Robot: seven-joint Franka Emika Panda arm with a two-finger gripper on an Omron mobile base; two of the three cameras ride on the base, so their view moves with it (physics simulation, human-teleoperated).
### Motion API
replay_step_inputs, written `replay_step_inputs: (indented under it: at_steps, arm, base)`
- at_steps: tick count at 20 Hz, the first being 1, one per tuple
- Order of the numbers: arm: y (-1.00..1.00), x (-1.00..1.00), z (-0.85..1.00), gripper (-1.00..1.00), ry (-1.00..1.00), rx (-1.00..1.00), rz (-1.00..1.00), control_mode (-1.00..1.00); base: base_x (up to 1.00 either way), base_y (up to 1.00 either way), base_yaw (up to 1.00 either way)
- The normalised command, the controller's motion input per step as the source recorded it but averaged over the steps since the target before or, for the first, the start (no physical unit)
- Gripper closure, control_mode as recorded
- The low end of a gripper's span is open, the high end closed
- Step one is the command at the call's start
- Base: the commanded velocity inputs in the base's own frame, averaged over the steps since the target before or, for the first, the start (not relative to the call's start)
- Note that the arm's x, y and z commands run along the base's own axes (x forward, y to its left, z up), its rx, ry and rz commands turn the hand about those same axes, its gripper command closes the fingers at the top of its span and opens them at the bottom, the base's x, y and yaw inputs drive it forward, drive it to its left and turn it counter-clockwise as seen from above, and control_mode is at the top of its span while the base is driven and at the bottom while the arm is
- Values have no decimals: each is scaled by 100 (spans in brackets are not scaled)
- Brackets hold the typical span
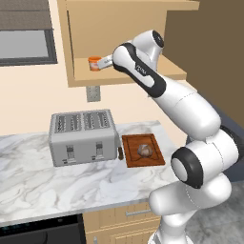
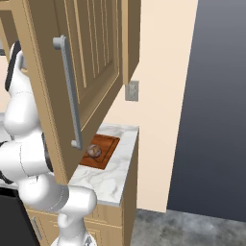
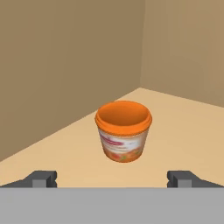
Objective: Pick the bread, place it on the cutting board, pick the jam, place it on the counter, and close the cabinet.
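Note:
The jam [image 3: 124, 130], a squat orange jar, stands upright on the shelf of the cabinet [image 1: 125, 77], seen from the left base as the jam [image 1: 94, 63] near the shelf's left end. My gripper [image 3: 113, 178] is open, its tips wide apart just short of the jar; from the left base the gripper [image 1: 101, 62] reaches into the cupboard right beside it, without touching. The bread [image 1: 145, 150] lies on the cutting board [image 1: 135, 143] on the counter [image 1: 57, 181]. The cabinet door [image 2: 91, 62] stands open with its bar handle [image 2: 72, 91] toward me.
A silver toaster [image 1: 83, 136] sits left of the board. A wall outlet [image 1: 93, 93] is under the cupboard. The open door hangs over the counter's right end [image 2: 108, 180], close to my arm. A dark appliance [image 1: 38, 231] sits below the counter at left.

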Motion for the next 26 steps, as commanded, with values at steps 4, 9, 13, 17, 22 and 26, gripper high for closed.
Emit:
replay_step_inputs:
  at_steps: [4, 9, 13, 17, 22, 26]
  arm:
    - [11, 11, -13, -100, 0, -1, 1, -100]
    - [8, 24, -6, -100, 0, -1, 0, -100]
    - [3, 24, -1, -100, 0, 0, 0, -100]
    - [6, 18, 0, -100, 0, 0, 0, -100]
    - [11, 5, -6, -100, 0, -1, 0, -100]
    - [20, 3, -16, -100, 0, -2, 1, -100]
  base:
    - [0, 0, 0]
    - [0, 0, 0]
    - [0, 0, 0]
    - [0, 0, 0]
    - [0, 0, 0]
    - [0, 0, 0]
